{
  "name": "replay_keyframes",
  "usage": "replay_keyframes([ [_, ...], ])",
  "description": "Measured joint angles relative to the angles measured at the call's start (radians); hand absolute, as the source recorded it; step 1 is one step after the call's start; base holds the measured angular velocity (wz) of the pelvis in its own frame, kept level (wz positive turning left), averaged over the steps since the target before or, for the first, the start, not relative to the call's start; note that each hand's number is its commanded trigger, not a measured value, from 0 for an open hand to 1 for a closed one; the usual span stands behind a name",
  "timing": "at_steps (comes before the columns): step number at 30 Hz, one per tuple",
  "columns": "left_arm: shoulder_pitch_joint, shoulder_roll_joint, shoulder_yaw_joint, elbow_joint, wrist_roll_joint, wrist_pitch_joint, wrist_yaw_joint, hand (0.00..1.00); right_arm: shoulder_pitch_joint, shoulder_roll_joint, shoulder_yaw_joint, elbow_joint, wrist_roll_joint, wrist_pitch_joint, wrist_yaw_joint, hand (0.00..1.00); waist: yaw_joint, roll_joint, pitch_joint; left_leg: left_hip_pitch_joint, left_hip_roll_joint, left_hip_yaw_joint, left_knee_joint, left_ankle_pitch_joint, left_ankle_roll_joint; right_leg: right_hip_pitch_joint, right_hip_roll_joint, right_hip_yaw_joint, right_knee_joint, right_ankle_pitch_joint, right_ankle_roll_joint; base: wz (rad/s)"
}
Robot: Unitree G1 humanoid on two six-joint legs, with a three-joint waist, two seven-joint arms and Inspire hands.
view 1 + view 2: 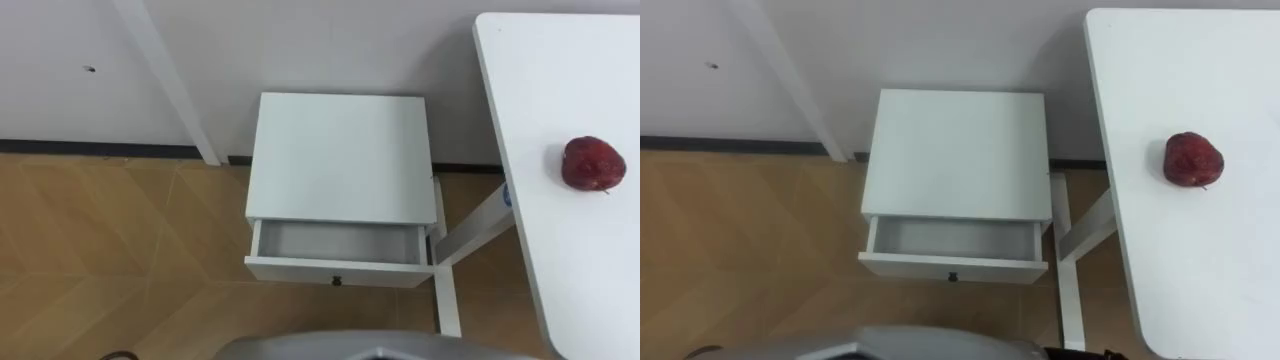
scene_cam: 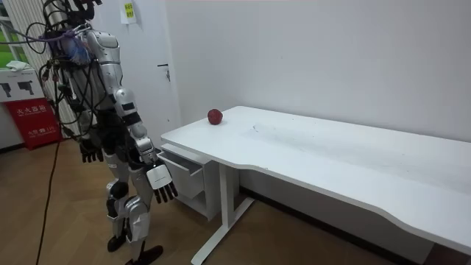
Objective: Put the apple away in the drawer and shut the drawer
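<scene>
On the tabletop [image 1: 580,270] the apple [image 1: 593,164] sits far from the left robot hand [image 2: 91,153] and right robot hand [image 2: 163,185], both hanging, fingers spread.

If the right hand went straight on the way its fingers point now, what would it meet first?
Probably the floor: the right hand hangs with fingers pointing down, near the open drawer, not toward it, though depth is unclear.

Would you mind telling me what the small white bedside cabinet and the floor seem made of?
The small white bedside cabinet looks like painted or laminated board: flat, matte faces, crisp edges. The brown floor looks like wood or wood-look laminate: grain in chevron-laid planks.
</scene>
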Motion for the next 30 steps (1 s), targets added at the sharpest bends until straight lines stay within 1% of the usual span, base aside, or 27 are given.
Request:
replay_keyframes([
  [6, 0.000, 0.000, -0.001, 0.002, -0.011, -0.001, 0.004, 0.00, -0.001, 0.001, 0.000, 0.000, 0.016, 0.000, -0.012, 0.00, -0.001, 0.005, 0.0006, 0.000, 0.003, -0.002, 0.001, 0.000, 0.000, 0.002, 0.002, -0.003, 0.002, 0.004, -0.001, 0.00],
  [9, -0.002, 0.000, -0.001, 0.002, -0.012, -0.007, 0.007, 0.00, 0.000, 0.001, -0.001, 0.000, 0.079, -0.002, -0.015, 0.00, -0.002, 0.009, 0.0004, -0.003, 0.003, 0.001, 0.001, 0.000, 0.000, 0.004, 0.003, -0.002, 0.002, 0.006, -0.002, 0.00],
  [10, -0.002, -0.001, -0.001, 0.002, -0.013, -0.013, 0.007, 0.00, 0.001, 0.001, -0.002, 0.000, 0.108, -0.003, -0.015, 0.00, -0.002, 0.011, 0.0007, -0.001, 0.003, 0.003, 0.000, 0.000, 0.000, 0.004, 0.004, 0.001, 0.002, 0.006, -0.002, 0.00],
  [12, -0.002, -0.003, -0.001, 0.001, -0.013, -0.014, 0.008, 0.00, 0.002, 0.001, -0.003, 0.000, 0.155, -0.003, -0.015, 0.00, -0.002, 0.015, 0.0013, 0.002, 0.004, 0.004, -0.003, -0.001, -0.001, 0.005, 0.006, 0.014, 0.002, 0.006, -0.002, -0.06],
  [14, -0.001, -0.003, 0.004, 0.002, -0.013, -0.015, 0.008, 0.00, 0.011, 0.008, -0.052, 0.000, 0.225, -0.005, -0.018, 0.00, -0.008, 0.016, 0.0016, 0.009, 0.004, 0.003, -0.006, -0.001, -0.001, 0.010, 0.006, 0.013, 0.000, 0.007, -0.002, -0.02],
  [15, -0.002, -0.003, 0.022, 0.001, -0.013, -0.020, 0.008, 0.00, 0.018, 0.011, -0.091, -0.002, 0.280, -0.006, -0.021, 0.00, -0.010, 0.017, 0.0013, 0.009, 0.004, 0.003, -0.005, -0.001, -0.002, 0.011, 0.006, 0.010, 0.001, 0.007, -0.002, 0.00],
  [16, 0.000, -0.003, 0.038, 0.000, -0.013, -0.033, 0.011, 0.00, 0.020, 0.012, -0.135, -0.003, 0.341, -0.008, -0.026, 0.00, -0.017, 0.017, 0.0016, 0.009, 0.004, 0.004, -0.006, -0.001, -0.002, 0.010, 0.006, 0.009, 0.001, 0.007, -0.002, 0.00],
  [17, 0.003, -0.003, 0.041, 0.000, -0.014, -0.038, 0.019, 0.00, 0.020, 0.012, -0.158, -0.003, 0.379, -0.009, -0.031, 0.00, -0.025, 0.016, 0.0014, 0.009, 0.003, 0.005, -0.006, -0.001, -0.002, 0.010, 0.006, 0.008, 0.001, 0.007, -0.002, 0.00],
  [18, 0.009, -0.002, 0.044, 0.000, -0.018, -0.041, 0.031, 0.00, 0.021, 0.012, -0.198, -0.003, 0.461, -0.015, -0.040, 0.00, -0.040, 0.016, 0.0013, 0.009, 0.003, 0.008, -0.006, -0.001, -0.002, 0.010, 0.006, 0.008, 0.001, 0.007, -0.002, 0.00],
  [19, 0.012, -0.002, 0.044, 0.001, -0.034, -0.042, 0.043, 0.00, 0.022, 0.011, -0.238, -0.007, 0.533, -0.016, -0.051, 0.00, -0.054, 0.015, 0.0010, 0.009, 0.003, 0.011, -0.008, -0.001, -0.002, 0.009, 0.006, 0.010, 0.000, 0.007, -0.002, -0.04],
  [20, 0.015, -0.001, 0.044, 0.001, -0.035, -0.042, 0.046, 0.00, 0.022, 0.011, -0.254, -0.011, 0.559, -0.016, -0.057, 0.00, -0.060, 0.015, 0.0008, 0.010, 0.003, 0.012, -0.010, -0.001, -0.002, 0.008, 0.006, 0.012, 0.000, 0.007, -0.002, -0.12],
  [22, 0.019, -0.001, 0.046, 0.003, -0.055, -0.043, 0.049, 0.00, 0.020, 0.011, -0.332, -0.025, 0.638, -0.018, -0.088, 0.00, -0.075, 0.014, -0.0007, 0.018, 0.004, 0.025, -0.015, -0.001, -0.001, 0.010, 0.006, 0.024, 0.002, 0.007, -0.002, -0.15],
  [23, 0.019, 0.000, 0.047, 0.004, -0.055, -0.044, 0.049, 0.00, 0.020, 0.011, -0.351, -0.029, 0.664, -0.020, -0.098, 0.00, -0.082, 0.014, -0.0005, 0.020, 0.004, 0.026, -0.016, -0.001, -0.001, 0.011, 0.006, 0.025, 0.002, 0.007, -0.002, -0.12],
  [24, 0.021, 0.000, 0.049, 0.003, -0.054, -0.045, 0.049, 0.00, 0.023, 0.011, -0.392, -0.045, 0.729, -0.022, -0.120, 0.00, -0.086, 0.012, -0.0017, 0.027, 0.004, 0.031, -0.018, -0.001, -0.001, 0.010, 0.006, 0.035, 0.003, 0.007, -0.002, -0.15],
  [25, 0.021, -0.001, 0.063, 0.003, -0.054, -0.050, 0.047, 0.00, 0.022, 0.011, -0.433, -0.060, 0.789, -0.029, -0.141, 0.00, -0.092, 0.012, -0.0020, 0.029, 0.004, 0.033, -0.022, -0.001, -0.002, 0.008, 0.007, 0.043, 0.003, 0.007, -0.002, -0.14],
  [26, 0.021, 0.000, 0.069, 0.002, -0.054, -0.051, 0.047, 0.00, 0.021, 0.011, -0.450, -0.065, 0.815, -0.035, -0.153, 0.00, -0.098, 0.012, -0.0016, 0.028, 0.004, 0.033, -0.022, -0.001, -0.002, 0.007, 0.007, 0.044, 0.003, 0.007, -0.002, -0.09],
  [27, 0.021, 0.003, 0.072, 0.000, -0.054, -0.052, 0.047, 0.00, 0.017, 0.010, -0.480, -0.076, 0.865, -0.050, -0.177, 0.00, -0.110, 0.008, -0.0030, 0.028, 0.004, 0.033, -0.023, -0.001, -0.001, 0.005, 0.007, 0.043, 0.004, 0.007, -0.002, -0.03],
  [28, 0.021, 0.005, 0.076, 0.000, -0.054, -0.053, 0.047, 0.00, 0.018, 0.010, -0.510, -0.094, 0.916, -0.062, -0.206, 0.00, -0.113, 0.006, -0.0050, 0.028, 0.004, 0.035, -0.024, -0.001, -0.001, 0.003, 0.008, 0.044, 0.004, 0.007, -0.001, -0.04],
  [29, 0.021, 0.007, 0.077, -0.002, -0.054, -0.053, 0.047, 0.00, 0.020, 0.010, -0.524, -0.104, 0.937, -0.065, -0.217, 0.00, -0.115, 0.004, -0.0057, 0.028, 0.004, 0.036, -0.024, -0.001, -0.001, 0.003, 0.008, 0.045, 0.004, 0.007, -0.001, -0.03],
  [30, 0.022, 0.010, 0.077, -0.010, -0.054, -0.053, 0.047, 0.00, 0.023, 0.009, -0.557, -0.126, 0.972, -0.071, -0.246, 0.00, -0.121, 0.001, -0.0066, 0.028, 0.004, 0.040, -0.024, -0.001, -0.001, 0.002, 0.008, 0.045, 0.004, 0.006, -0.001, 0.00],
])
